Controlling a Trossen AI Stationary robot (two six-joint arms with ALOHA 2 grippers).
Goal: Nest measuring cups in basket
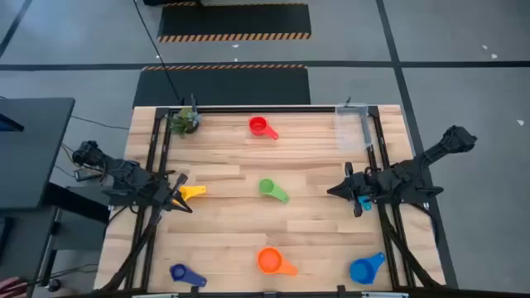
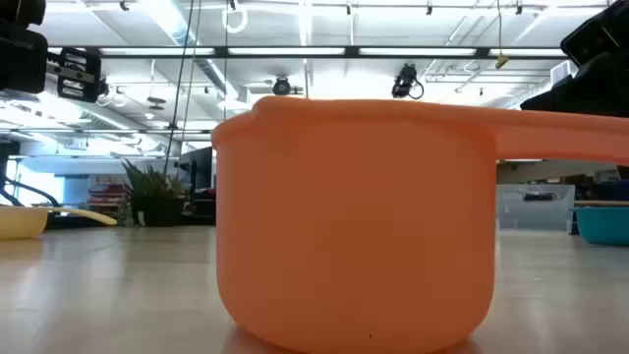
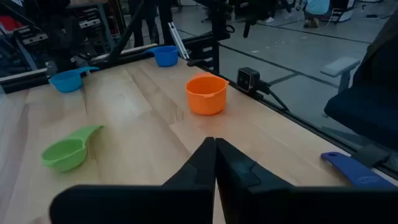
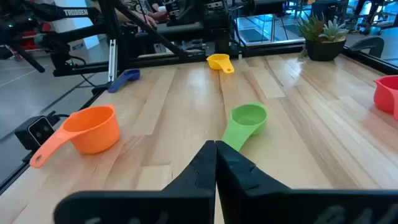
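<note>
Both hands, left [image 1: 177,199] and right [image 1: 334,191], pinched closed and empty; green cup [image 1: 272,190] handle toward the right-front corner.

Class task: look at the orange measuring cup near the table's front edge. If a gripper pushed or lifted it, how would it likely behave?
The orange measuring cup looks like stiff moulded plastic, so it probably keeps its shape. It sits upright on a flat base, so it should slide rather than roll. Its long handle sticks out one side, so a push there would likely spin it.

Bright, even light from overhead ceiling strips [image 2: 324,51]; shadows soft; the round orange plastic measuring cup [image 2: 359,221] looms close and slightly blurred.
</note>
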